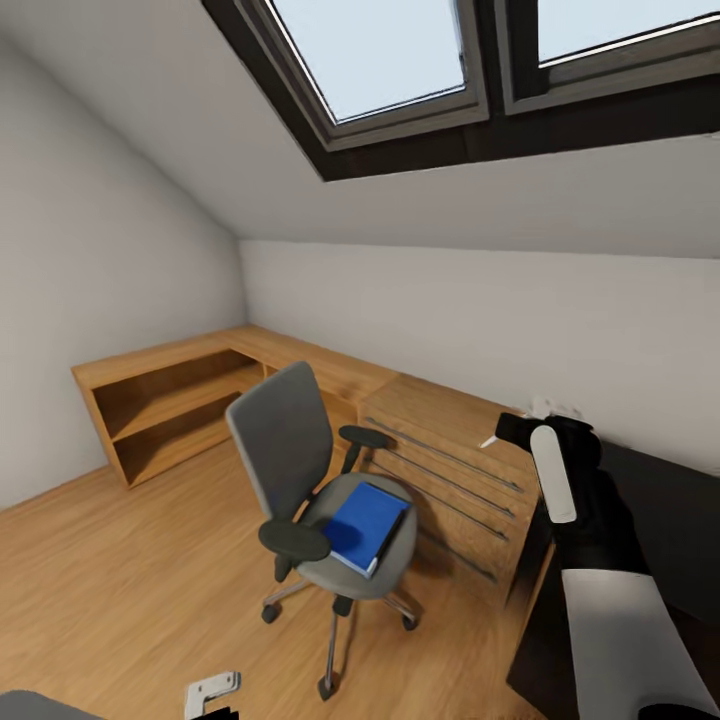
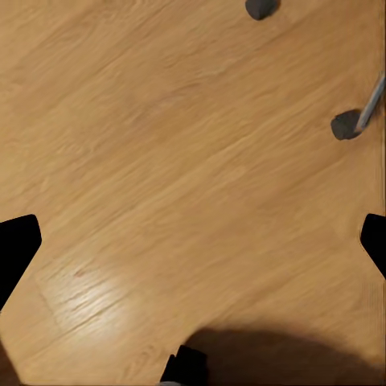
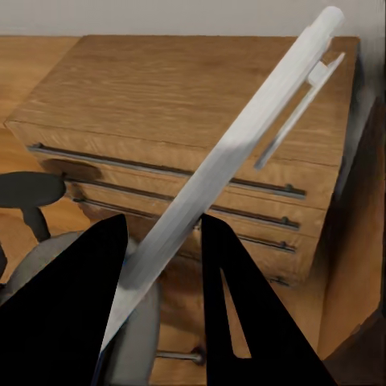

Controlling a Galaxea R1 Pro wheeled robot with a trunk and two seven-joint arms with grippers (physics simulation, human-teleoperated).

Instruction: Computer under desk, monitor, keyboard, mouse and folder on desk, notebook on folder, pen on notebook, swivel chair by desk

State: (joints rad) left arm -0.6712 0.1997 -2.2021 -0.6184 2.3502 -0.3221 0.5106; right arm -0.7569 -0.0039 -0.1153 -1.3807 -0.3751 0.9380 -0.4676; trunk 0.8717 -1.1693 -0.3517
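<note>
1. Pinching the pen [image 3: 233, 153] low on its barrel, the right gripper [image 3: 161, 265] has its two dark fingers [image 3: 233, 297] closed against the white shaft. Most of the pen sticks out past the tips towards one o'clock in the wrist view, clip end farthest out. With so much length beyond the grip, I'd judge a knock on that end could lever it loose or swing it round.
2. In the head view the right gripper [image 1: 535, 425] hangs above the wooden drawer chest [image 1: 450, 470], at about four o'clock from the room's corner. A dropped pen would likely roll off the chest top, or fall in the gap beside the black desk [image 1: 670, 520].
3. The blue folder [image 1: 365, 522] lies on the seat of the swivel chair [image 1: 320, 500], at nine o'clock from the right arm. The pen belongs on top of the stack — so carrying it now ties up one hand.
4. The left gripper [image 2: 193, 241] points at bare floor with its fingertips spread wide and nothing between them. The chair's casters [image 2: 347, 125] sit near it — a careless reach could shove the chair and slide the folder.
</note>
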